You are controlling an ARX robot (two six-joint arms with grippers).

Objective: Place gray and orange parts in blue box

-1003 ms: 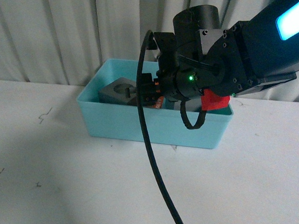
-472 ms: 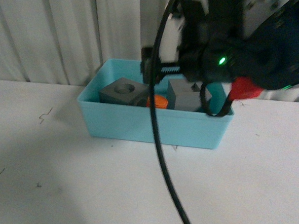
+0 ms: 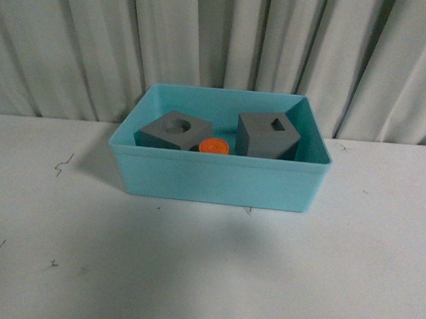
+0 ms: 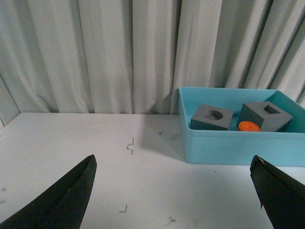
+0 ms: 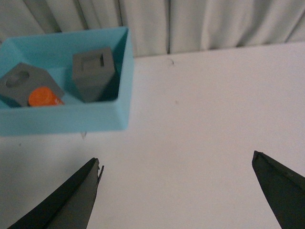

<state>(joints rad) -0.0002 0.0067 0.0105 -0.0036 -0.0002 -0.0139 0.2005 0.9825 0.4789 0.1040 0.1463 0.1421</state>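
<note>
The blue box [image 3: 219, 180] stands at the back middle of the white table. Inside it lie a gray cube with a round recess [image 3: 173, 130], a gray cube with a rectangular recess [image 3: 267, 136] and the orange cylinder [image 3: 215, 146] between them. No arm shows in the front view. My left gripper [image 4: 174, 164] is open and empty over bare table, with the box [image 4: 238, 145] ahead of it. My right gripper [image 5: 177, 162] is open and empty over bare table, and the box [image 5: 62, 121] with both cubes and the cylinder [image 5: 42, 97] also shows in its view.
Grey-white curtains [image 3: 220, 44] hang right behind the table. Small dark scuff marks [image 3: 62, 165] dot the tabletop [image 3: 206, 275] left of the box.
The right arm, which stood over the box and hid its contents, has drawn back out of the front view. Both cubes and the cylinder now show inside the box.
</note>
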